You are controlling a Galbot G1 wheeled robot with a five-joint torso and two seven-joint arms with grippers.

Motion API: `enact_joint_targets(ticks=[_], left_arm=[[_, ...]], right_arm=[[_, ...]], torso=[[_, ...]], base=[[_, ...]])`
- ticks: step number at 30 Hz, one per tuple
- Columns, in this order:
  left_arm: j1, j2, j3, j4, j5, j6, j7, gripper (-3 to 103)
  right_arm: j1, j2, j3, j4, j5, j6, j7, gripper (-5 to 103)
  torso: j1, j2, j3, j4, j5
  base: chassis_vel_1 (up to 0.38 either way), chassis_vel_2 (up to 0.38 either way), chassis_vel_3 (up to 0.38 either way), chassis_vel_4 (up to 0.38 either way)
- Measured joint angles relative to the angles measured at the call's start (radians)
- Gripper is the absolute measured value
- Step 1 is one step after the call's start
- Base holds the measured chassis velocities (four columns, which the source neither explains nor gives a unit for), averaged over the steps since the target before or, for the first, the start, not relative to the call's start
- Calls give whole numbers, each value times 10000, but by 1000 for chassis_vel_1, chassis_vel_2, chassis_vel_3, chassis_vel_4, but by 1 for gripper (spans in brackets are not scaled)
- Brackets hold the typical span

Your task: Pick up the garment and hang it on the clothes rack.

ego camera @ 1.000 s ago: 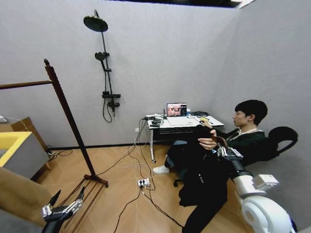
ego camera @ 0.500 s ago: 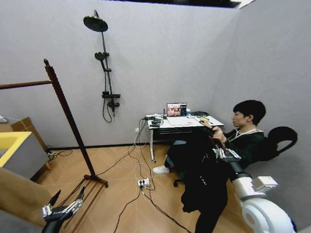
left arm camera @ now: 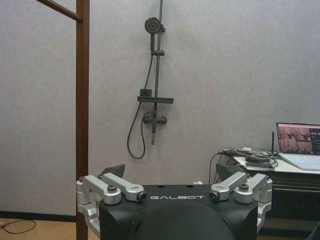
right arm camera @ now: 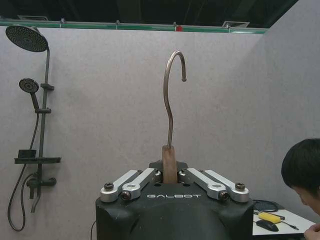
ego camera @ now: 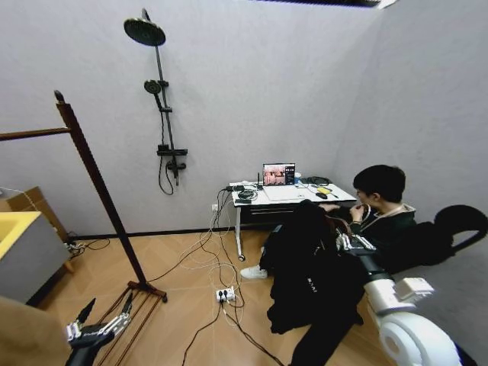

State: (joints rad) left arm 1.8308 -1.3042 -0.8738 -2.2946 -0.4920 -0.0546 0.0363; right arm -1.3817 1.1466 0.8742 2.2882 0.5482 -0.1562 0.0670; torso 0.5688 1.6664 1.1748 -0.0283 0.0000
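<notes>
Standing at left on wood floor (ego camera: 183,263), the rack (ego camera: 91,171); left gripper (ego camera: 99,324) low, spread wide. Grey walls, shower (ego camera: 156,91), desk (ego camera: 290,194). Right gripper (ego camera: 354,242) clamps a hanger (right arm camera: 172,107) carrying the garment (ego camera: 309,278).

The right gripper (right arm camera: 170,172) is raised, jaws clamped together, while the left gripper (ego camera: 97,323) hangs low with jaws spread.

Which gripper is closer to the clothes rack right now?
Left. The left gripper hangs low, open and empty, just in front of the clothes rack base. The right gripper is far across the room, shut on the hanger carrying the garment.
</notes>
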Motion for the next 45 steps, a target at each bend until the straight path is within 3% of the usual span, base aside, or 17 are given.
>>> enact_joint_targets(ticks=[22, 45], left_arm=[[0, 0, 0, 0, 0, 0, 0, 100], [0, 0, 0, 0, 0, 1, 0, 100]], right_arm=[[122, -130, -202, -240, -11, 179, -254, 9], [1638, -792, -1454, -1259, 27, 152, -671, 9]], torso=[[0, -1, 0, -1, 0], [-1, 1, 0, 2, 1]], base=[[-69, 69, 64, -71], [21, 21, 19, 23]])
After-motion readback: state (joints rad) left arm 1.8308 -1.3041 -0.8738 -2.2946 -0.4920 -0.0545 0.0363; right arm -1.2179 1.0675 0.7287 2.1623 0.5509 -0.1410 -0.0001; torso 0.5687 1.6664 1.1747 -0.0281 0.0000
